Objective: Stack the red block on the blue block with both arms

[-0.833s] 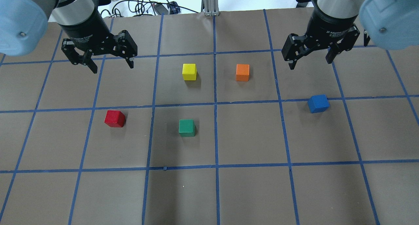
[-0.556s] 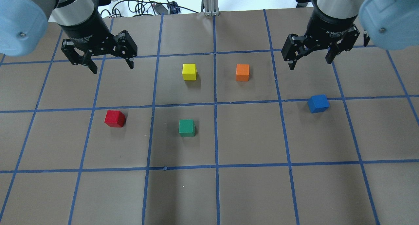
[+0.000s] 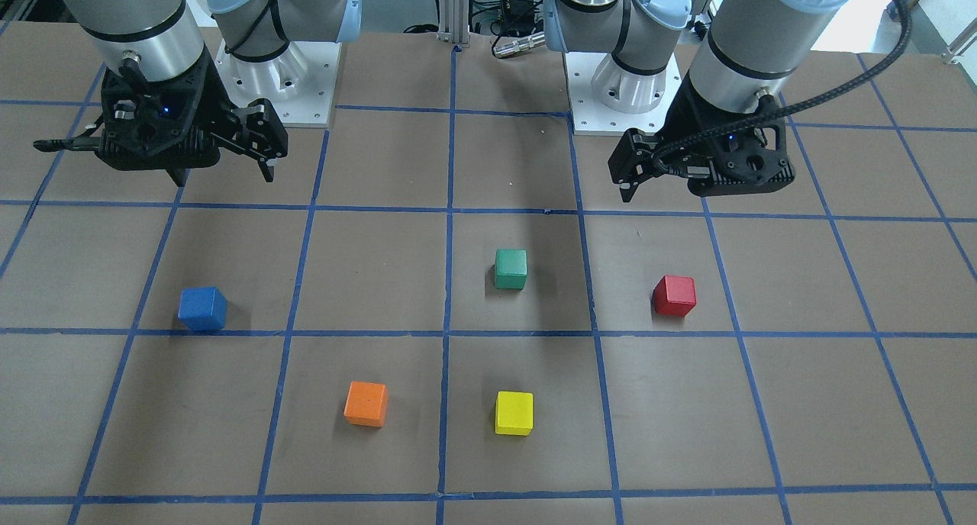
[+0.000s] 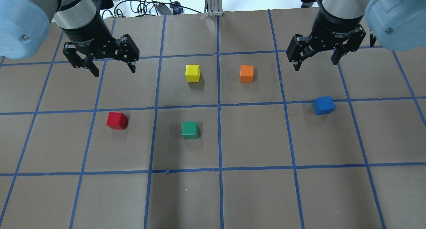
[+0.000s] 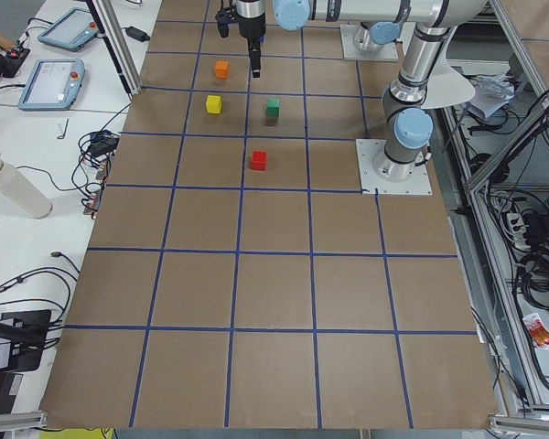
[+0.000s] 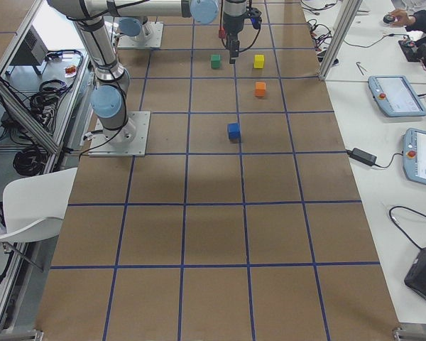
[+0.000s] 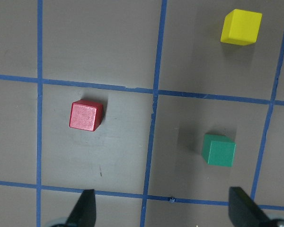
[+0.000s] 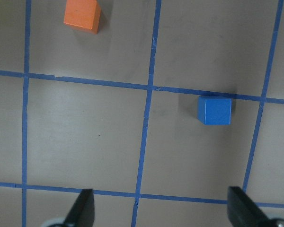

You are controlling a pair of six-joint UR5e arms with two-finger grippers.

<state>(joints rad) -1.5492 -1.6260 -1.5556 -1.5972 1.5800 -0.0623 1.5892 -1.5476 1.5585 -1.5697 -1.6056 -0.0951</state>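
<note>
five blocks [image 4: 190,129] on table [image 4: 253,195], well apart

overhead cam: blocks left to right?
red block → orange block → blue block. The green block and yellow block lie between red and orange, in about the same column, so there is no clear order between those two.

Brown tbl [image 4: 256,139] w/ blue grid [image 4: 219,139]; red block [image 4: 116,120]; blue block [image 4: 323,105]; green cube [image 4: 190,129]; yellow cube [image 4: 192,73]; orange cube [image 4: 246,73]
</note>
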